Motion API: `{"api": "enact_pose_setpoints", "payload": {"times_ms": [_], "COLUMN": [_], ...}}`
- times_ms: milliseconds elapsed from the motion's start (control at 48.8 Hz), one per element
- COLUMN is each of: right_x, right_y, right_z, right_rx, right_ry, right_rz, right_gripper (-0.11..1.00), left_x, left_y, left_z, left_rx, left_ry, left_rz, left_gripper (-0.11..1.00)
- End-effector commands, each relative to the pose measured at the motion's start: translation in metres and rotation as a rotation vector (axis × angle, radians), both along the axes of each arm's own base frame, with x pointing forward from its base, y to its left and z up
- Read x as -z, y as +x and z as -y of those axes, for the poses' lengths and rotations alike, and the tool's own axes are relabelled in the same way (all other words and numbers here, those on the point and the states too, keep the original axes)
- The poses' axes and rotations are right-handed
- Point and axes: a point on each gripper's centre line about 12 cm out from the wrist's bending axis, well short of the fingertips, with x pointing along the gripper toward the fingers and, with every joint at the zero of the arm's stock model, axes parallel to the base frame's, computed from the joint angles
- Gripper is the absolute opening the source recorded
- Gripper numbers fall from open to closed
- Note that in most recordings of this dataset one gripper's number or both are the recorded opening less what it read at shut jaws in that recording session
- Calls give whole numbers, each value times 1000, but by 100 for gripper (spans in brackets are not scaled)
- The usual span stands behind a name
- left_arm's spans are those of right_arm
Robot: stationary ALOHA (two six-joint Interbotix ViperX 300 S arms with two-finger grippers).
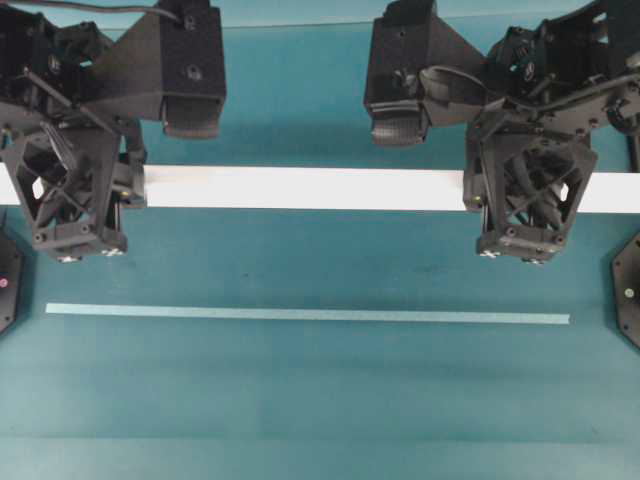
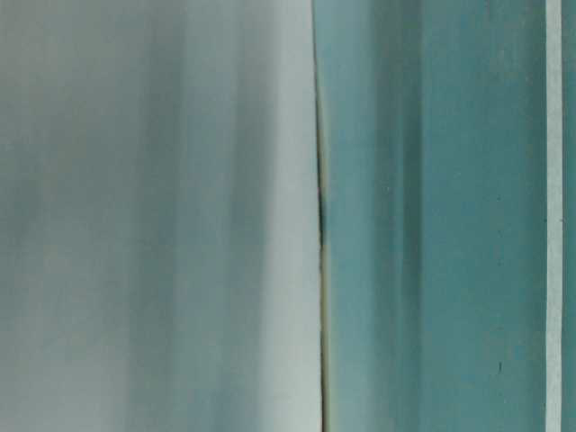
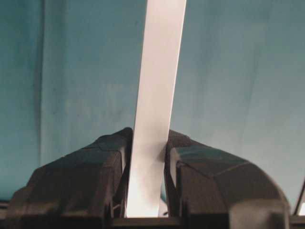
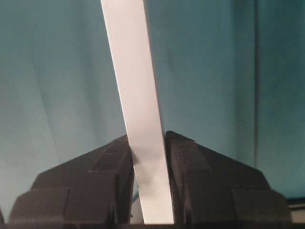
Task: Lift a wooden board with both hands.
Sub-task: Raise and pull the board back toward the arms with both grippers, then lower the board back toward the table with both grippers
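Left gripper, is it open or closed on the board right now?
Shut on the wooden board. The left gripper has a finger pressed against each side of it.

From above, the wooden board [image 1: 305,188] vanishes behind the left gripper [image 1: 70,190] at nine o'clock and the right gripper [image 1: 525,195] at three, and its ends run off both edges. The table-level view is partly blurred, a pale mass beside teal. Dark bases [image 1: 628,290] at nine and three o'clock are cropped.
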Motion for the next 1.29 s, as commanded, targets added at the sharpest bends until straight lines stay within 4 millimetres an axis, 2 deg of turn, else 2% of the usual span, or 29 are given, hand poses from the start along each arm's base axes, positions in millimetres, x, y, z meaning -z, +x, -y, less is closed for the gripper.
{"api": "enact_pose_setpoints", "payload": {"times_ms": [0, 287, 574, 964, 1128, 1272], "right_x": [-8, -9, -20, -19, -7, 26], "right_y": [7, 8, 7, 7, 7, 6], "right_z": [0, 2, 3, 4, 5, 4], "right_rx": [24, 28, 32, 35, 25, -4], "right_ry": [7, 6, 3, 3, 2, -12], "right_rz": [52, 55, 85, 82, 47, -46], "right_gripper": [21, 21, 21, 21, 21, 21], "left_x": [-16, -15, -15, -14, -7, 18], "left_y": [4, 3, 4, 4, 6, 10], "left_z": [-2, -2, -2, -2, -2, -3], "left_rx": [-7, -7, -7, -7, -5, 12], "left_ry": [6, 5, 5, 5, 5, 11], "left_rz": [70, 67, 66, 63, 47, 14], "left_gripper": [17, 17, 17, 17, 17, 17]}}
